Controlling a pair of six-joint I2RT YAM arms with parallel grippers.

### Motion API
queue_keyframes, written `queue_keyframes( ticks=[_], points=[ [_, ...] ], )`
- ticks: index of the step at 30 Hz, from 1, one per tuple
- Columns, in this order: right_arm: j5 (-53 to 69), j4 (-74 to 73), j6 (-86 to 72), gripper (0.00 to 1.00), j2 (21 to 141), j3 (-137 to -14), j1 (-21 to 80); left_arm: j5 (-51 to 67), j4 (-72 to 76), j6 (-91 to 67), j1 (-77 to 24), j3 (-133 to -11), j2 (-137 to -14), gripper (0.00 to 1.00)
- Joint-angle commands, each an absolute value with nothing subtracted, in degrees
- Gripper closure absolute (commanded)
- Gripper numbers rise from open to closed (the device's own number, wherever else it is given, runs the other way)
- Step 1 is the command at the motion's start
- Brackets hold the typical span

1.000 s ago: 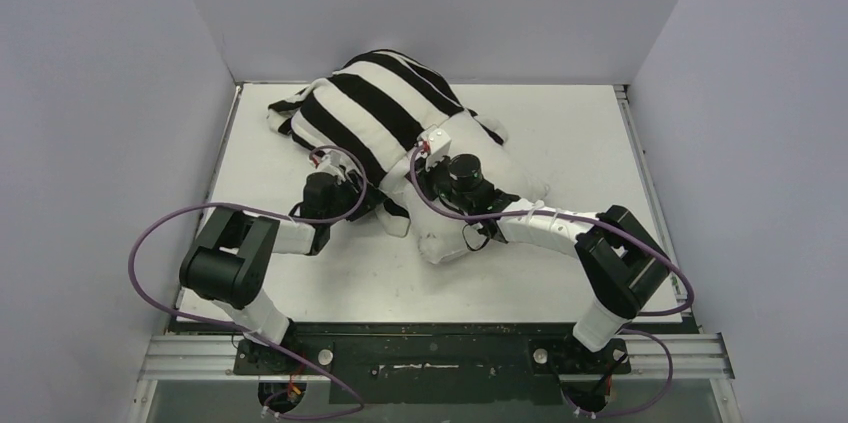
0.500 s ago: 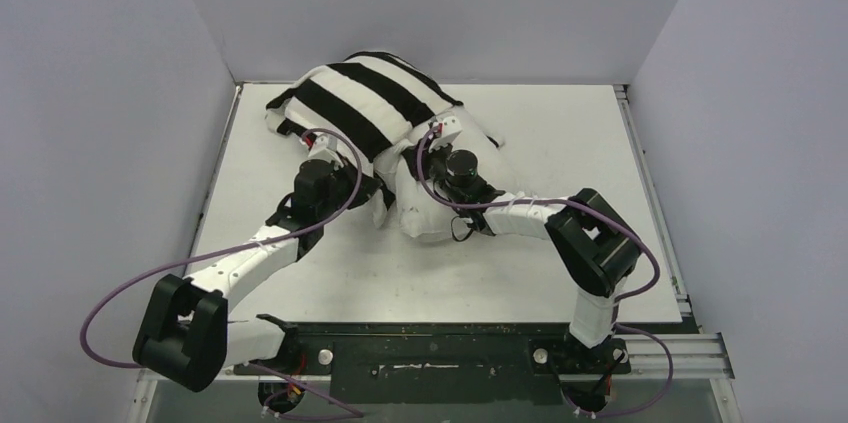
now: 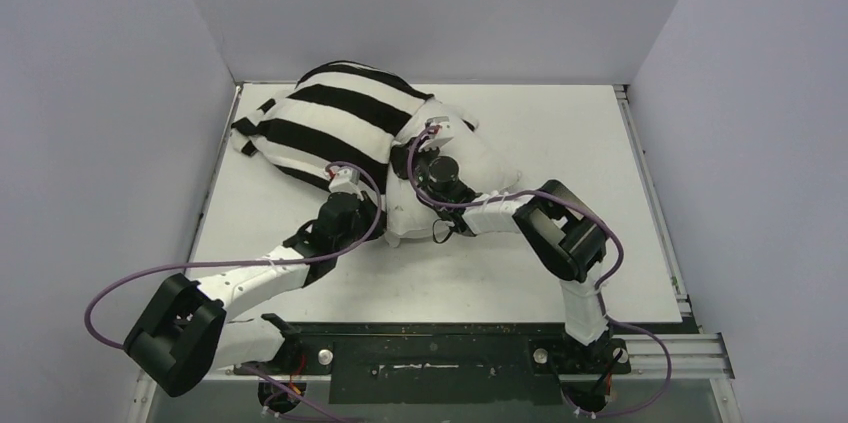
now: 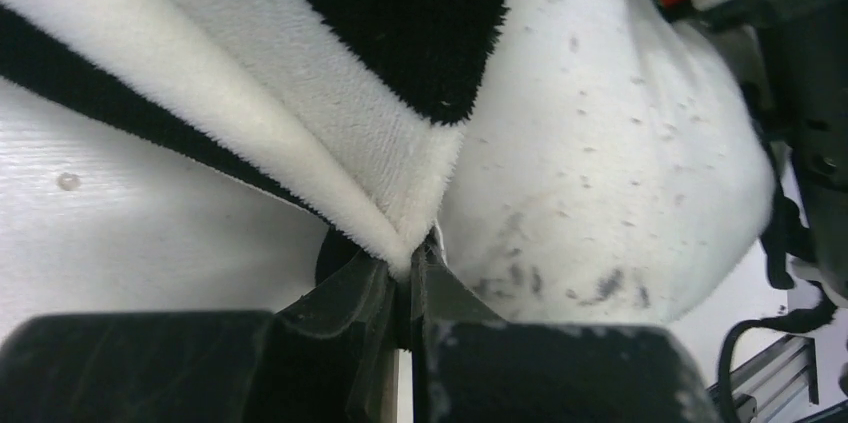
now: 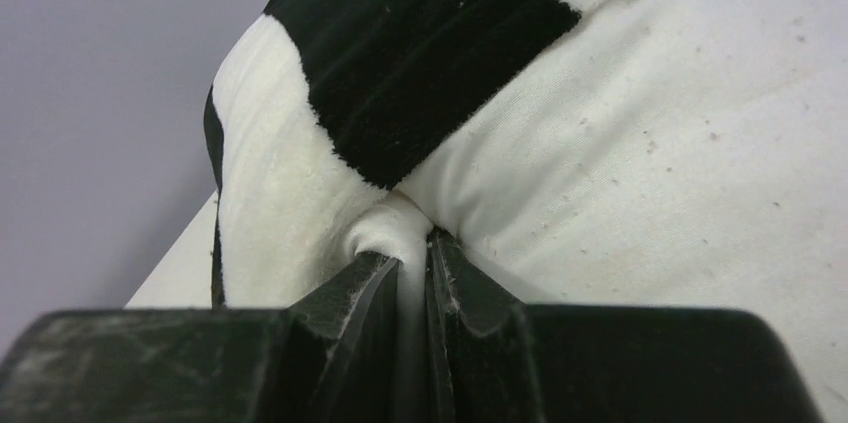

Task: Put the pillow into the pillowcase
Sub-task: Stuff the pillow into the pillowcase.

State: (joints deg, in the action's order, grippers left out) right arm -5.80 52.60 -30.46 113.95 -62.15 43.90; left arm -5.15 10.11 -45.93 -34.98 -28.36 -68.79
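Pillow (image 3: 490, 165) | partly inside pillowcase (image 3: 330, 123) | near end bare

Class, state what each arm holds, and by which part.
Both hold the pillowcase by its open hem: left fingers at a white fold, right fingers beside the pillow.

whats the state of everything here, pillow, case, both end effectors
pillow: partly inside the pillowcase, near end bare and sticking out
pillowcase: pulled over the far part of the pillow, open edge pinched on both sides
left end effector: shut on a fold of the pillowcase edge
right end effector: shut on the pillowcase edge, against the pillow
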Motion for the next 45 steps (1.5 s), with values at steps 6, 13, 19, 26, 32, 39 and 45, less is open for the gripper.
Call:
queue_keyframes(
  ticks=[6,13,19,26,32,39,45],
  points=[
    [-12.6,65.7,-36.1,0.96,118.1,-55.3,49.2,4.5,17.9,-49.6,-41.1,-23.4,-70.4,1.0],
    [-10.0,52.7,-31.9,0.4,102.8,-49.1,45.1,-4.2,8.7,-45.0,-40.3,-26.3,-61.9,0.68],
    [1.5,34.5,-28.1,0.15,94.4,-57.2,39.9,-3.2,3.4,-39.5,-32.6,-33.9,-57.3,0.55],
    [17.8,25.4,-26.1,0.0,87.6,-61.6,26.2,-8.8,-6.6,-29.0,-31.6,-49.2,-61.4,0.51],
    [25.4,13.1,-17.9,0.0,93.0,-71.3,18.9,-9.3,-3.1,-23.3,-29.0,-58.8,-71.7,0.43],
    [35.2,6.6,-15.4,0.0,105.6,-84.8,16.2,-4.9,2.1,-21.2,-26.4,-71.6,-87.0,0.38],
    [42.3,6.9,-16.8,0.03,113.4,-88.1,16.4,-2.8,3.6,-18.7,-26.2,-80.5,-99.2,0.37]
  ],
)
